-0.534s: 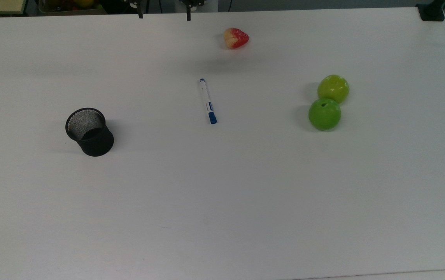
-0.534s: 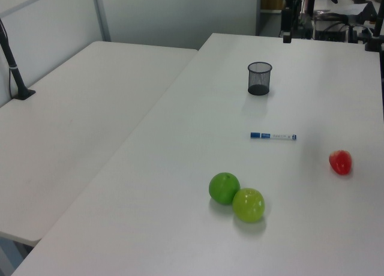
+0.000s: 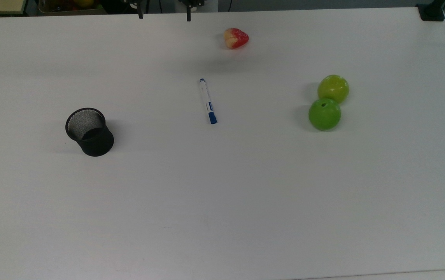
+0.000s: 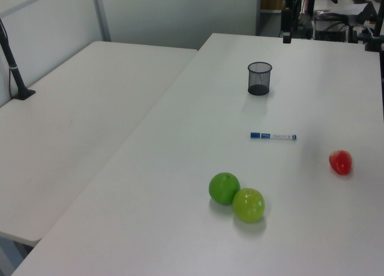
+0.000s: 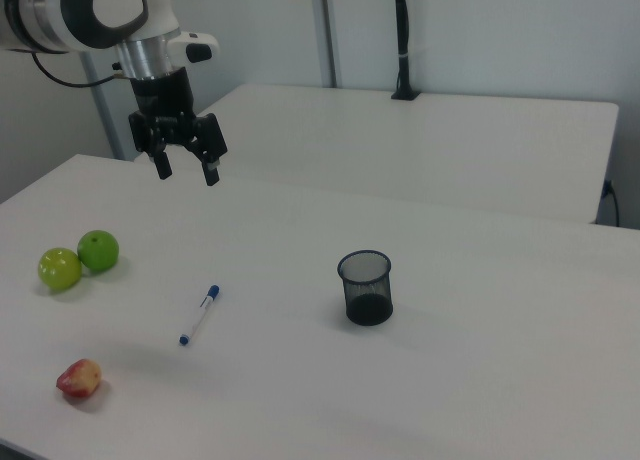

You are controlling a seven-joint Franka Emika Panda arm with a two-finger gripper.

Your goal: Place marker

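— Five things lie on the white worktop (image 3: 246, 194); where is the marker (image 3: 208, 101)?

— Flat near the worktop's middle, untouched, its blue cap (image 3: 212, 118) pointing toward the near edge in the top view and its small blue tip toward the far edge. In the right view the marker (image 5: 199, 315) lies slanted, between the fruit and the black mesh cup (image 5: 365, 287).

— And the cup?

— Upright and open-mouthed, well apart from the marker, toward the top view's left edge (image 3: 89, 132). In the left view it stands beyond the marker (image 4: 273, 135), closer to the far edge (image 4: 259, 78).

— What of the fruit?

— Two green apples touch each other toward the top view's right edge: a darker one (image 3: 324, 114) and a yellower one (image 3: 333, 89) behind it. A red-and-yellow fruit (image 3: 235, 38) sits alone near the far edge, beyond the marker's tip.

— Where does the gripper (image 5: 186, 168) stand?

— It hangs high above the worktop in the right view, over the far-left part, well clear of everything. Its jaws are spread apart with nothing between them, fingers (image 5: 211, 171) pointing down.
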